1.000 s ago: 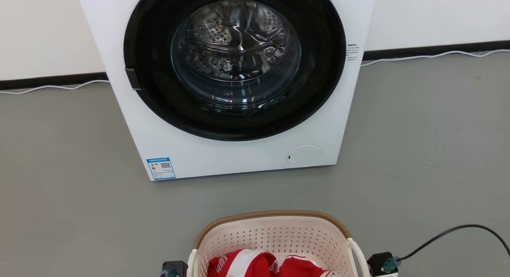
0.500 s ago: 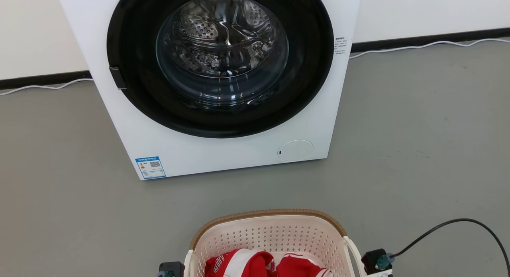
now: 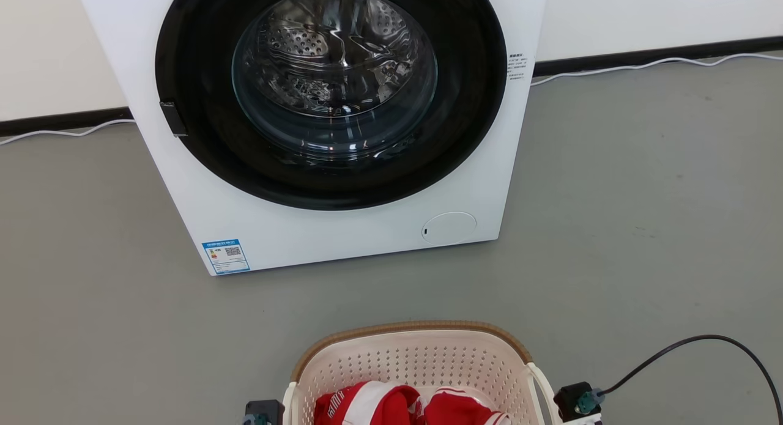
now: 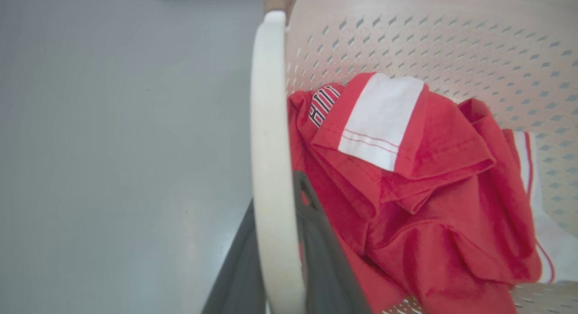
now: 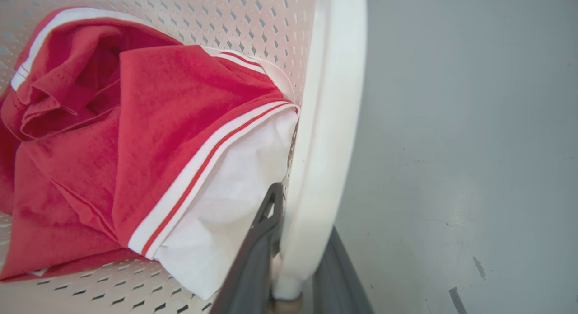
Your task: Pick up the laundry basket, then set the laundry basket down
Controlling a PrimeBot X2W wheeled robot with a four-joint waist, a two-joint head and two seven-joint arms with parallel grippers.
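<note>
Nearest, the left claw (image 4: pixel 275 201) clamps the left handle (image 4: pixel 270 124) of the laundry basket (image 3: pixel 422 328), one finger on either side. The right claw (image 5: pixel 302 223) grips the right handle (image 5: pixel 332 101) likewise. A red-and-white garment (image 3: pixel 367 405) lies inside. The basket is between both claws, with the washer (image 3: pixel 342 229) beyond, apart from it.

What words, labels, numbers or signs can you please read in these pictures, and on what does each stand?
Nothing reads clearly.
Blue sticker, low on the washer front: a QR code and print, too small to read.
Black print on the washer's front, upper right: too small.
Striped lettering on the red garment in the laundry basket: folded over, unreadable.
</note>
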